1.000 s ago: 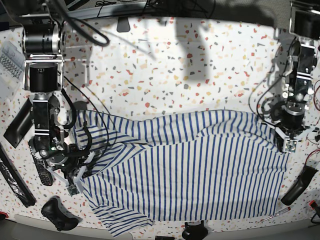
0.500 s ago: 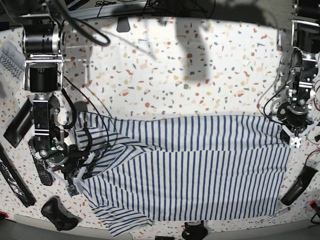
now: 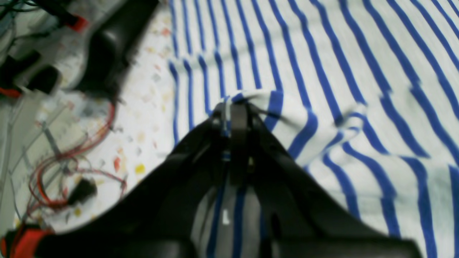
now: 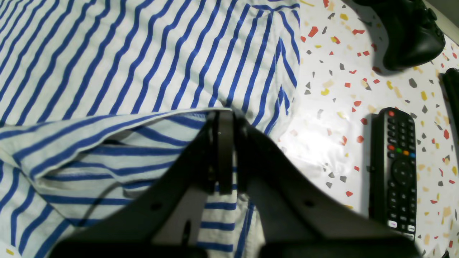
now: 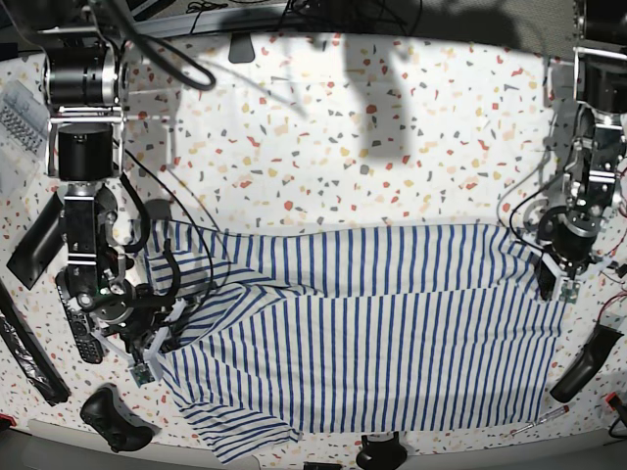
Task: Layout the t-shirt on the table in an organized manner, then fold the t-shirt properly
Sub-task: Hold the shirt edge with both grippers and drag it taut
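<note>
Clearly we are partway through the folding stage. Our left gripper (image 3: 235, 107) has its jaws clamped on a pinched-up bit of the t-shirt (image 5: 362, 333) at the garment's edge, and our right gripper (image 4: 224, 114) has its jaws clamped on a fold of cloth at the opposite end. Between the two grips the shirt lies stretched across the near half of the table (image 5: 323, 147), its stripes running mostly straight and the far edge drawn into a fairly even line.

What looks done: the body is spread wide and mostly flat. What is left: the end held by our right gripper is still being folded over. The right wrist view shows a flap doubled over the layer beneath it, and in the base view a diagonal crease runs from that corner with a sleeve-like part trailing toward the table's near edge. We judge that the layout is done and the first fold is now being made, so the larger share of the task remains.

Near the right gripper sit a remote control (image 4: 392, 168) and a black game controller (image 4: 408, 32), both on bare table just beside the cloth.
</note>
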Controlling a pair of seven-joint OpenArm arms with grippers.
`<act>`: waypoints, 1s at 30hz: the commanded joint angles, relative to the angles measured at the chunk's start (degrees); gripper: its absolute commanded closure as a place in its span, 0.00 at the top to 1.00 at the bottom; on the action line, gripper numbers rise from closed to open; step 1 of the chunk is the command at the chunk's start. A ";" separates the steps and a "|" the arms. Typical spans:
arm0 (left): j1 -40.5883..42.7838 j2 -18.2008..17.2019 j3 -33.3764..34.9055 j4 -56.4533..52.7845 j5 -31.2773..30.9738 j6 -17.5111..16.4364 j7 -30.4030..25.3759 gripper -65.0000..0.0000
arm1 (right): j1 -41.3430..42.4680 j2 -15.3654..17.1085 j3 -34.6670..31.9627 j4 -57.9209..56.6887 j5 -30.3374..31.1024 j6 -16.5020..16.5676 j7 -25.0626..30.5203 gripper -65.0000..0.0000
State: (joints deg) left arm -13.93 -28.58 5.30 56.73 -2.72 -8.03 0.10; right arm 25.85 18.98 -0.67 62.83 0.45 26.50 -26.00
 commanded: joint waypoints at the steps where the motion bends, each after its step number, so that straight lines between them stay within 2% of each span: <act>1: -1.73 -0.98 -0.33 0.85 -0.22 0.26 -1.38 0.00 | 1.95 0.50 0.26 1.01 0.61 -0.46 1.46 0.00; 8: -2.56 -0.94 -0.31 -0.48 -1.88 -0.94 -1.25 0.00 | 1.95 0.52 0.26 1.01 0.61 -0.46 1.53 0.00; 14: -6.88 -0.85 -0.31 -11.82 -1.88 -1.70 -1.49 0.00 | 1.95 0.55 0.26 1.01 0.61 -0.44 1.38 0.00; 17: -8.50 -0.81 -0.31 -14.01 -1.88 -1.68 -1.51 0.00 | 1.95 0.52 0.26 1.01 0.57 -0.46 1.36 0.00; 18: -8.83 -0.81 -0.31 -14.01 -1.88 -1.68 -1.51 0.00 | 1.95 0.55 0.26 1.01 0.57 -0.94 1.38 0.00; 22: -10.08 -0.81 -0.31 -14.01 -1.88 -1.68 -1.46 0.00 | 1.95 0.55 0.26 1.01 -0.48 -6.71 1.81 0.00; 30: -10.10 -0.79 -0.31 -14.03 -0.04 -1.88 -1.49 0.00 | 1.95 0.52 0.26 1.01 -0.68 -6.82 2.95 0.00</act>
State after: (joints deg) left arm -22.41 -28.29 5.30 41.93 -2.42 -10.39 0.01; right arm 25.87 18.90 -0.67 62.78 -0.40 20.10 -24.82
